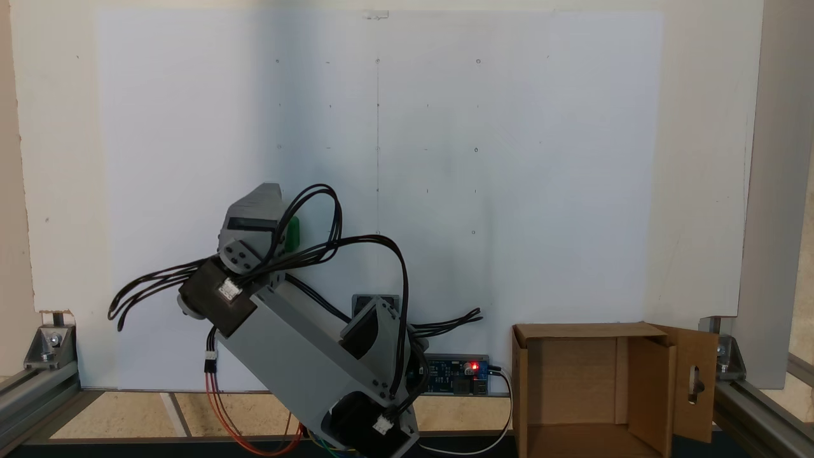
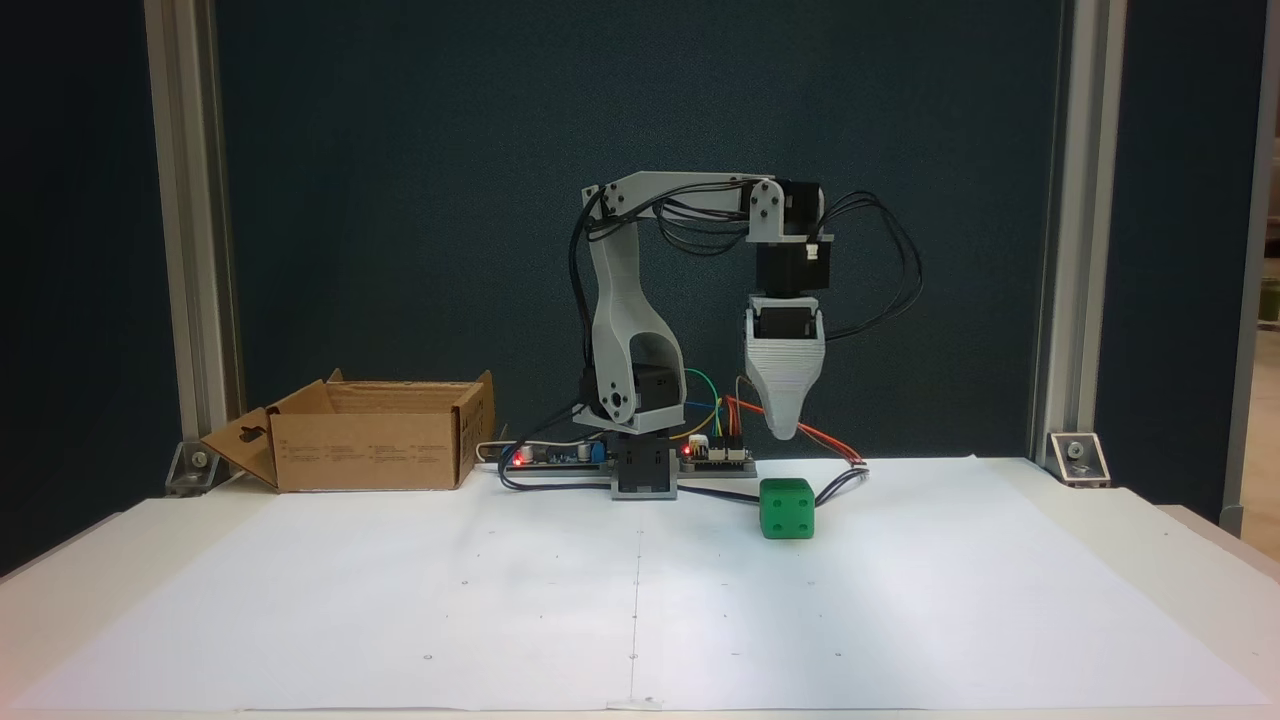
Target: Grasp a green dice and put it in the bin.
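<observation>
Gripper hung above the green dice, clear of it; jaw state unreadable. Box well apart.

I can read nothing: the print on the bin's front wall is too small and blurred for me.

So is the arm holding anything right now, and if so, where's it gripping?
Nothing is held. The gripper hangs above the green dice, which sits on the white paper, untouched.
</observation>
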